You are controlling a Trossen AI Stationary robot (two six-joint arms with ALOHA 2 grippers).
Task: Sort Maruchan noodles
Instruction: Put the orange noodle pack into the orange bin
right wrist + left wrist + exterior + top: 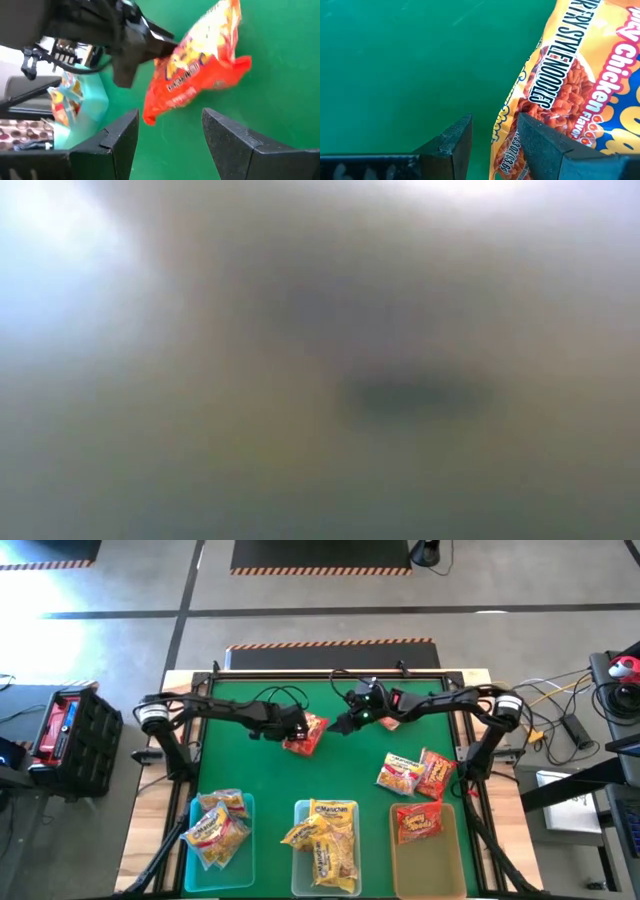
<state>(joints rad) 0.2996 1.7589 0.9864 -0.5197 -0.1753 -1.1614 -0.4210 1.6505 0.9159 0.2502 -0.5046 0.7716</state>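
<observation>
A red-orange noodle packet (307, 733) lies on the green table near its far middle. My left gripper (292, 726) is open at the packet's left edge; in its wrist view the gripper (492, 142) has the packet (570, 85) beside and behind one finger. My right gripper (347, 723) is open just right of the packet, and its wrist view shows the gripper (170, 135) over bare table with the packet (195, 75) ahead. Three more packets (400, 772) (435, 775) lie on the right of the table. The low view shows only blur. My left gripper is open, with one finger (540, 145) against the packet's long edge (507, 125). The other finger stands clear over bare table. The fingers come from the table's left. The packet looks tipped up at the finger side (172, 52); whether it leans on the finger, I cannot tell.
Three translucent bins stand along the near edge: the left one (245, 802) holds orange-yellow packets, the middle one (297, 810) holds yellow packets, the right one (455, 860) holds one red packet. Bare green table lies between the grippers and the bins.
</observation>
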